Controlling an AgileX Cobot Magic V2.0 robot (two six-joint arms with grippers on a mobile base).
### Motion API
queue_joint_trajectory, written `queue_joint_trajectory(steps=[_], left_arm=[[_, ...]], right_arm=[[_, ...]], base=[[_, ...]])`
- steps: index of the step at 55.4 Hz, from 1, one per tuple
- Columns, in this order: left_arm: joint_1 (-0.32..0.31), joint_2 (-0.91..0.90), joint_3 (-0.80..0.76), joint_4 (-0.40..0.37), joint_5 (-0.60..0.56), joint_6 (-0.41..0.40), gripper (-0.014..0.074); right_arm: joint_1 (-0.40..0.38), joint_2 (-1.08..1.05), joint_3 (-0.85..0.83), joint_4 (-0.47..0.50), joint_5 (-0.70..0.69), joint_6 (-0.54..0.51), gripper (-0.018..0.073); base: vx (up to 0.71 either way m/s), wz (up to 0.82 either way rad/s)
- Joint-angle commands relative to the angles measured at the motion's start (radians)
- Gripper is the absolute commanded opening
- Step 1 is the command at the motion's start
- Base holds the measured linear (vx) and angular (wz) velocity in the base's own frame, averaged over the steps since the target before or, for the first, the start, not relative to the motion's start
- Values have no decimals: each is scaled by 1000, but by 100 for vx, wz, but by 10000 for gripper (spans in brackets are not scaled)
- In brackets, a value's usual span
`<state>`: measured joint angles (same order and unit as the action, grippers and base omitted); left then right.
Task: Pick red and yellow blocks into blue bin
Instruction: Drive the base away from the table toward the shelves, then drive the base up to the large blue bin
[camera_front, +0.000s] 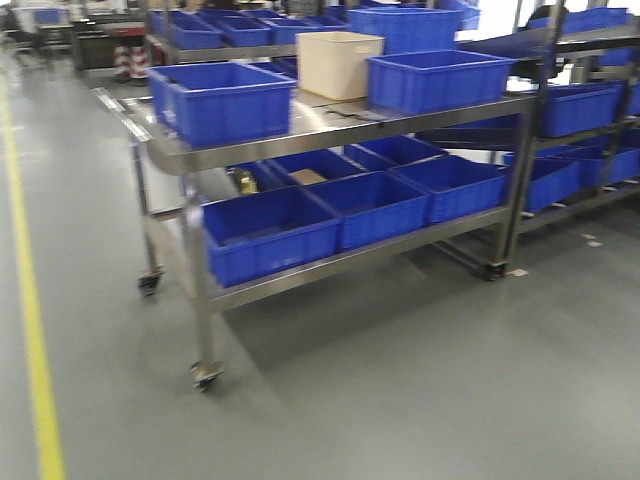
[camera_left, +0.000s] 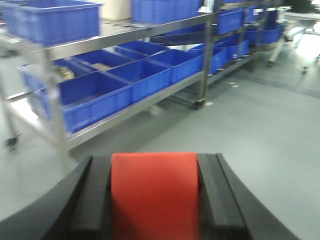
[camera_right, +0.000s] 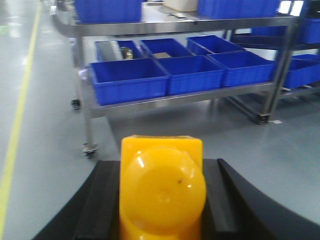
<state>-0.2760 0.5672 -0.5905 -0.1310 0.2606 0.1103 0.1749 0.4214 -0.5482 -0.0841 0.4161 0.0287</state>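
Two-shelf steel cart (camera_front: 300, 141), grey flr (camera_front: 420, 400); red cube (camera_left: 155, 195) gripped.

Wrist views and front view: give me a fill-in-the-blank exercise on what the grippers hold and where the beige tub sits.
1. The left gripper is shut on a ____ block.
2. The right gripper is shut on a ____ brick.
3. The beige tub stands on the ____ shelf of the cart.
Missing words: red; yellow; top.

Likely a warehouse — wheeled steel racks (camera_front: 330, 135), blue tubs (camera_front: 270, 240), yellow floor line (camera_front: 30, 330).
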Motion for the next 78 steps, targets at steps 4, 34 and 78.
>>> queue_joint_trajectory(steps=[4,34,78], left_arm=[[-5,-1,-26,-5,-86,-9,2],[-5,1,-26,-5,-86,-9,2],[-5,-1,-26,-5,-68,-9,2]], right_arm=[[-4,5,-30,-13,-83,-5,-11],[-4,5,-30,-13,-82,-5,-11],[-4,5,-30,-13,-82,-5,-11]], base=[[52,-55],[54,-46],[56,-51]])
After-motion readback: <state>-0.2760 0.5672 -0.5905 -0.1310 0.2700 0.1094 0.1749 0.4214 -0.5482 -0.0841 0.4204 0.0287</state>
